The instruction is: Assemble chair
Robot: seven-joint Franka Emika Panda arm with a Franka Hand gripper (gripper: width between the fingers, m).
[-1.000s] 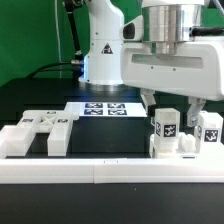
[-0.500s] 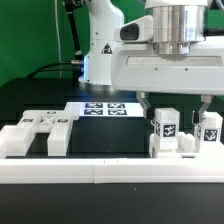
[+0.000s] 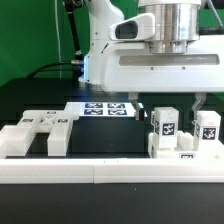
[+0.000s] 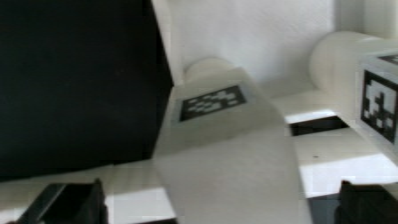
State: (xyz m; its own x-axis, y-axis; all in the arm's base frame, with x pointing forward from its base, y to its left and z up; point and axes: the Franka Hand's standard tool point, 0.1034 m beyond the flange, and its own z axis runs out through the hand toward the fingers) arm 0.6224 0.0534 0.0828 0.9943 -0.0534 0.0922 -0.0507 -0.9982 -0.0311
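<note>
Chair parts, all white with black-and-white tags, lie in two groups. At the exterior view's right, two upright tagged blocks [image 3: 165,125] [image 3: 207,126] stand on a low base piece [image 3: 186,152]. At its left lie flat notched pieces [image 3: 40,131]. My gripper [image 3: 168,106] hangs open just above the right group, with one dark finger [image 3: 140,109] on each side of its left upright block. In the wrist view a long white bar with a tag [image 4: 217,103] runs between the fingers [image 4: 64,202], with gaps on both sides. My gripper [image 4: 214,206] holds nothing. Another tagged part [image 4: 370,90] lies beside the bar.
The marker board [image 3: 104,108] lies flat on the black table [image 3: 110,140] behind the parts. A long plain white rail [image 3: 100,172] runs along the front edge. The arm's large white body [image 3: 160,60] fills the space above the right group.
The hand has turned over the right-hand parts, so its fingers now show wider apart. The jaws stay open. No part has moved.
</note>
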